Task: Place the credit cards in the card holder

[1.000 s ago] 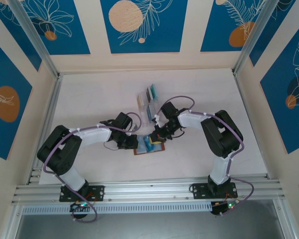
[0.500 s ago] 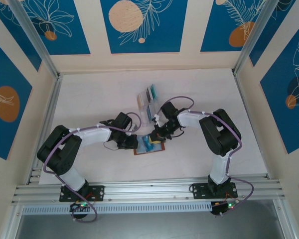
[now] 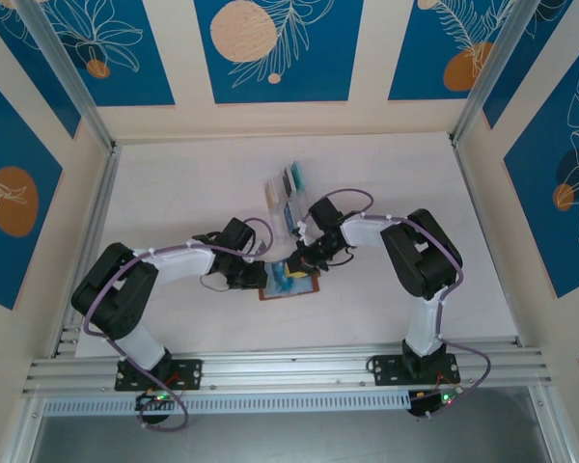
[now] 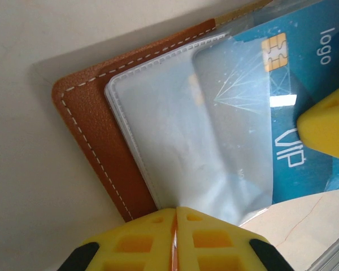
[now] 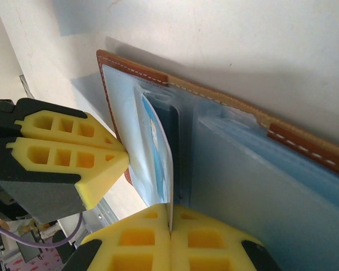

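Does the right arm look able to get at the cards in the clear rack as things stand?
Probably not yet. The right gripper is shut on a blue card partway into the card holder. The rack stands just beyond it with nothing between, so reach looks fine once freed.

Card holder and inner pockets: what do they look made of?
The card holder looks like brown grained leather or imitation, white stitching along its edge. The inner pockets look like thin translucent plastic, slightly glossy; the blue card shows through.
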`<state>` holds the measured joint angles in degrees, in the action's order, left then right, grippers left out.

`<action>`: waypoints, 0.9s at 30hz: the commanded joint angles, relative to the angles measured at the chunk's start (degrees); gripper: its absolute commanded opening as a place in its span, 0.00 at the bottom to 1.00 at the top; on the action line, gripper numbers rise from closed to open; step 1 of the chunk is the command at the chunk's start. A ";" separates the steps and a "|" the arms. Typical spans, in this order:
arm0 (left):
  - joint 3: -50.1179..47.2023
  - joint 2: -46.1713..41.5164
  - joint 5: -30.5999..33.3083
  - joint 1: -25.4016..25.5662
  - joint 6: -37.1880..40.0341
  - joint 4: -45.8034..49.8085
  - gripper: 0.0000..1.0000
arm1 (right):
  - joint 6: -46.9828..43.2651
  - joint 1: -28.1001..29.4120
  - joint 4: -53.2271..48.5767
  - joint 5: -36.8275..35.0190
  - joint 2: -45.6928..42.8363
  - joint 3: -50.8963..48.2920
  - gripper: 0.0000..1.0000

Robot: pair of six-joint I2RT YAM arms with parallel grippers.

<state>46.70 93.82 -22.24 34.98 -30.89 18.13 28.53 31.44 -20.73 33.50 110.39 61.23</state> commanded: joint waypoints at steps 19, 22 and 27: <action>-3.75 0.49 0.94 -0.58 0.41 1.39 0.09 | 7.13 7.70 -1.74 -11.89 -3.68 -1.47 0.17; -4.28 -0.20 -0.36 -0.64 -0.11 0.49 0.09 | 6.29 7.76 -5.38 -13.44 -5.57 -0.73 0.30; -5.25 -0.45 -4.17 -1.30 -1.77 -2.82 0.09 | 4.88 7.85 -10.50 -15.00 -6.80 1.41 0.37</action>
<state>43.68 92.62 -25.19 34.41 -31.57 13.91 34.52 38.98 -24.58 20.43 104.81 61.08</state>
